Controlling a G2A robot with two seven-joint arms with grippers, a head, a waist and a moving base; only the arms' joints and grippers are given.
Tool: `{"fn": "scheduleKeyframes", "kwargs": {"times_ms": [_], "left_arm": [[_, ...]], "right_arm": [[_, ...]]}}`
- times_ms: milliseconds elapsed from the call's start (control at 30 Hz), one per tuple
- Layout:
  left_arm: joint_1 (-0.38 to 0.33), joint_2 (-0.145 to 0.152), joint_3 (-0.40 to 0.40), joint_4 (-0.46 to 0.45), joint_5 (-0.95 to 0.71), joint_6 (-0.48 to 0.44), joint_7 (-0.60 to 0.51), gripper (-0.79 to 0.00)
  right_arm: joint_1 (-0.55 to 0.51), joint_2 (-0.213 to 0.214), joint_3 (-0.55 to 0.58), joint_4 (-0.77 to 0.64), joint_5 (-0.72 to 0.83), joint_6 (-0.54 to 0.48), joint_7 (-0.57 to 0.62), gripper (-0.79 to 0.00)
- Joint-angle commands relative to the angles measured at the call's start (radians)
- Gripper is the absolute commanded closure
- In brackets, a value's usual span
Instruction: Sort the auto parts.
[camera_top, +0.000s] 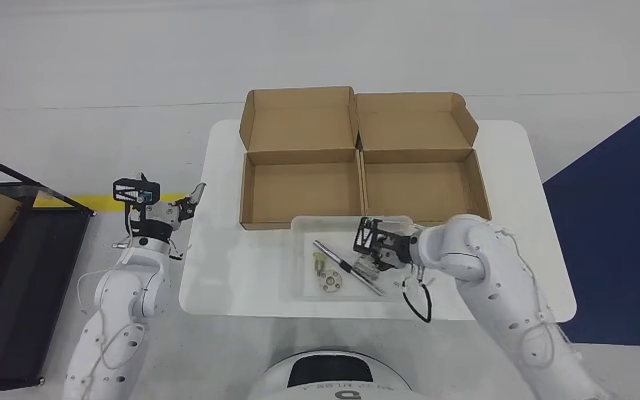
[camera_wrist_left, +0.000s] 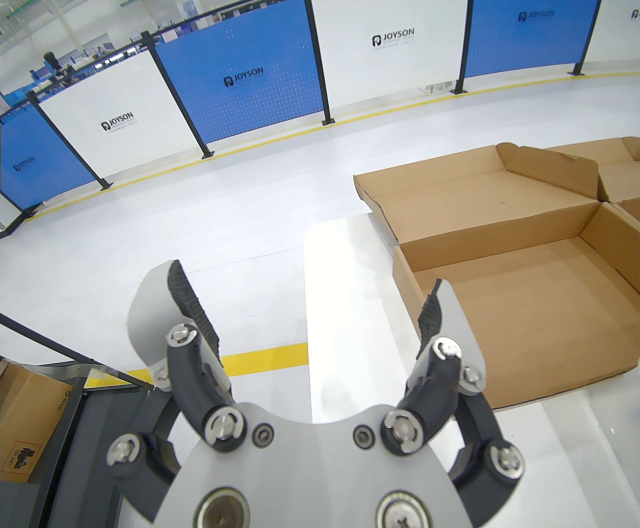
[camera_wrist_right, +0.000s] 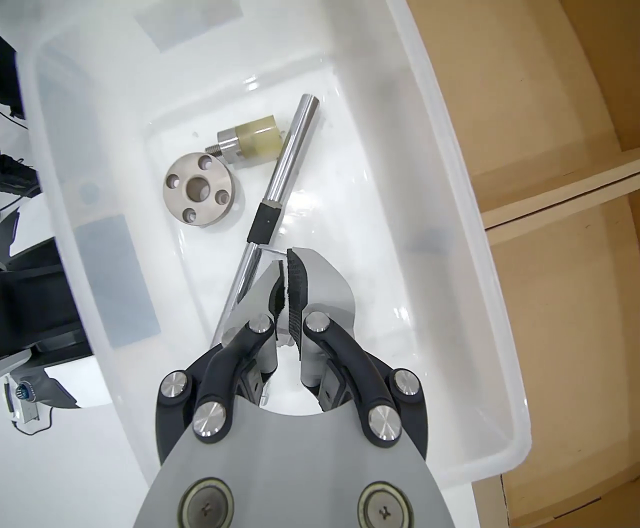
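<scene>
A clear plastic tray (camera_wrist_right: 450, 165) at the table's front holds three metal parts: a long shiny rod with a black band (camera_wrist_right: 287, 165), a round flange disc with holes (camera_wrist_right: 199, 190) and a short cylinder with a yellowish sleeve (camera_wrist_right: 250, 141). My right gripper (camera_wrist_right: 287, 260) is down inside the tray with its fingers shut; the rod runs right beside one finger and under it. In the top view the right gripper (camera_top: 372, 245) is over the tray's right half, next to the rod (camera_top: 345, 265). My left gripper (camera_wrist_left: 305, 300) hangs open past the table's left edge, holding nothing.
Two open cardboard boxes stand side by side behind the tray, the left box (camera_top: 300, 190) and the right box (camera_top: 425, 185), with lids folded back. A dark cart (camera_top: 30, 270) stands on the floor left of the table. The white table (camera_top: 230, 260) is bare left of the tray.
</scene>
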Motion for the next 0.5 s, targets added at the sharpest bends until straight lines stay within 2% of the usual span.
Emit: {"fn": "scheduleKeyframes", "kwargs": {"times_ms": [0, 133, 167, 200, 233, 300, 333, 367, 467], "left_arm": [[0.000, 0.000, 0.000, 0.000, 0.000, 0.000, 0.000, -0.785], [0.000, 0.000, 0.000, 0.000, 0.000, 0.000, 0.000, -0.785], [0.000, 0.000, 0.000, 0.000, 0.000, 0.000, 0.000, -0.785], [0.000, 0.000, 0.000, 0.000, 0.000, 0.000, 0.000, -0.785], [0.000, 0.000, 0.000, 0.000, 0.000, 0.000, 0.000, -0.785], [0.000, 0.000, 0.000, 0.000, 0.000, 0.000, 0.000, -0.785], [0.000, 0.000, 0.000, 0.000, 0.000, 0.000, 0.000, -0.785], [0.000, 0.000, 0.000, 0.000, 0.000, 0.000, 0.000, -0.785], [0.000, 0.000, 0.000, 0.000, 0.000, 0.000, 0.000, -0.785]], "right_arm": [[-0.026, 0.008, 0.028, -0.019, -0.005, -0.006, -0.015, 0.000], [-0.034, 0.012, 0.019, -0.010, -0.027, 0.034, 0.010, 0.000], [-0.027, 0.012, 0.008, -0.005, -0.030, 0.045, 0.025, -0.071], [-0.019, 0.011, -0.005, 0.000, -0.032, 0.057, 0.038, -0.240], [-0.011, 0.010, -0.018, 0.006, -0.032, 0.068, 0.052, -0.339], [0.006, 0.008, -0.042, 0.017, -0.034, 0.091, 0.083, -0.388], [0.015, 0.007, -0.054, 0.020, -0.035, 0.101, 0.098, -0.486], [0.024, 0.005, -0.065, 0.024, -0.038, 0.115, 0.111, -0.520], [0.047, 0.002, -0.095, 0.033, -0.044, 0.145, 0.140, -0.502]]}}
